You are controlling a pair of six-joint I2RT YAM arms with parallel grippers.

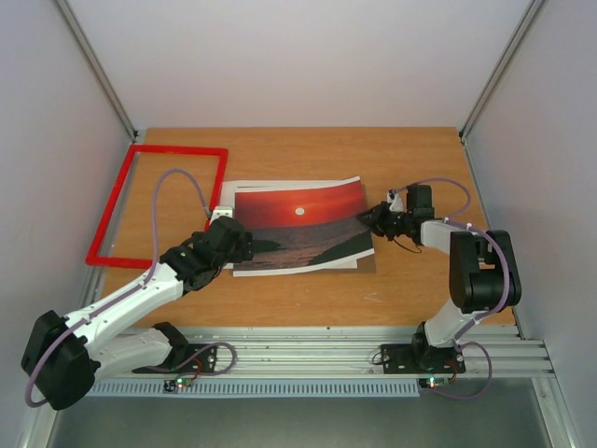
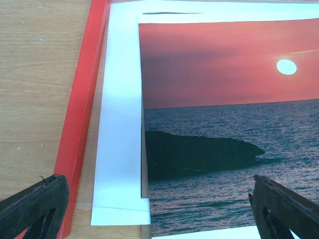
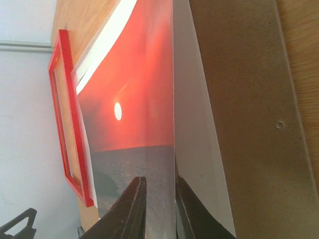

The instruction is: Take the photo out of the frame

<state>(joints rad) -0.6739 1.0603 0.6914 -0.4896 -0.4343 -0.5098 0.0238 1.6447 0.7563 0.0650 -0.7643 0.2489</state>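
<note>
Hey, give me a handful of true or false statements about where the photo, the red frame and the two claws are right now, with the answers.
1. The frame lies empty, with bare table showing through it. True.
2. The photo sits inside the frame. False: it lies outside the frame, to its right in the top view, on white sheets.
3. The left claw is clamped on the photo. False: it is wide open by the photo's left edge, holding nothing.
4. The right claw has the photo's edge between its fingers. True.
5. The brown backing board is in the frame. False: it lies under the sheets and photo.
</note>
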